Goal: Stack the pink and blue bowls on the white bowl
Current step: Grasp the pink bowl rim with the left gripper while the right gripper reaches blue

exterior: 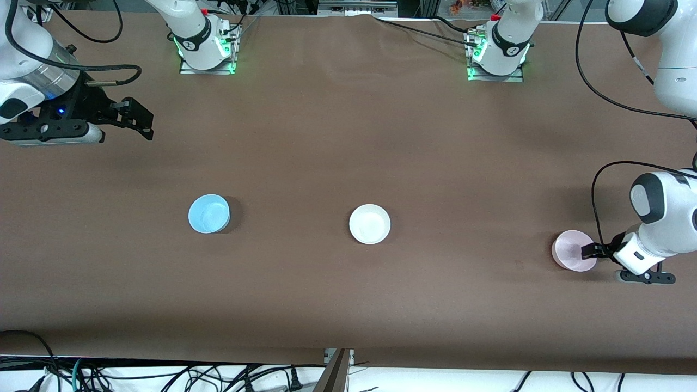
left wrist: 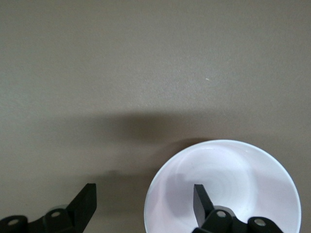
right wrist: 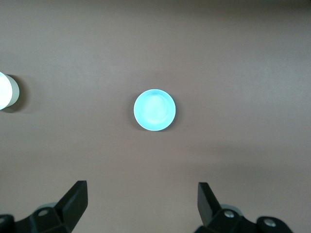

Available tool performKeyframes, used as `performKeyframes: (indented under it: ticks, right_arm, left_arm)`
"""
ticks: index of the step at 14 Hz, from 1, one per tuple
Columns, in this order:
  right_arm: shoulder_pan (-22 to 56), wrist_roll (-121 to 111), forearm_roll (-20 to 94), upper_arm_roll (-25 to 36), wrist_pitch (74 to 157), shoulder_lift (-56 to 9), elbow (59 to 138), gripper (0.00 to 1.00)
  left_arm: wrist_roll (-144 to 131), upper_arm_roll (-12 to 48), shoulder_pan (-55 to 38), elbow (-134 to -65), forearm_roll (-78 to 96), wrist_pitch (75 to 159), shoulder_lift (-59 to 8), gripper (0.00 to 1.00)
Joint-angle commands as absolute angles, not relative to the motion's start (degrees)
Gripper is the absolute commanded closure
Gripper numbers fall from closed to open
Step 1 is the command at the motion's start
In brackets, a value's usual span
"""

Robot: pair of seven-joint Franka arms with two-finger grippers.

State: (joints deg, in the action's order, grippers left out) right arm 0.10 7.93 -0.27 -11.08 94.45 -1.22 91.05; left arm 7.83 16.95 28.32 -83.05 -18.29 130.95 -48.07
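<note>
The pale pink bowl (exterior: pixel 572 249) sits on the table toward the left arm's end. My left gripper (exterior: pixel 590 251) is low at it and open. It straddles the bowl's rim, with one finger (left wrist: pixel 201 199) over the inside and the other (left wrist: pixel 85 201) outside. The bowl fills a corner of the left wrist view (left wrist: pixel 233 179). The light blue bowl (exterior: pixel 208 213) sits toward the right arm's end and shows in the right wrist view (right wrist: pixel 154 109). The white bowl (exterior: pixel 370 224) sits between them, at the edge of the right wrist view (right wrist: pixel 6 91). My right gripper (exterior: pixel 139 117) hangs open and empty, high above the table (exterior: pixel 348 136).
The brown table carries only the three bowls. The arm bases (exterior: pixel 207 49) stand along its edge farthest from the front camera. Cables (exterior: pixel 163 375) lie below the table's near edge.
</note>
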Motion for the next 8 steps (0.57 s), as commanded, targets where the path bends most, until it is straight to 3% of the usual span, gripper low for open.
performKeyframes:
  ticks: [1,8]
  right_arm:
    - [-0.18,7.91,-0.97,-11.25,94.57,-1.49,90.44,0.00]
    - [-0.18,7.91,-1.41,-11.25,95.19,-1.58,90.44,0.00]
  left_arm:
    - [6.77,16.79,28.56,-84.81,-20.22,132.63,-47.64,0.11]
    - [7.56,16.96,29.27,-88.41,-20.21,132.45,-44.92,0.11]
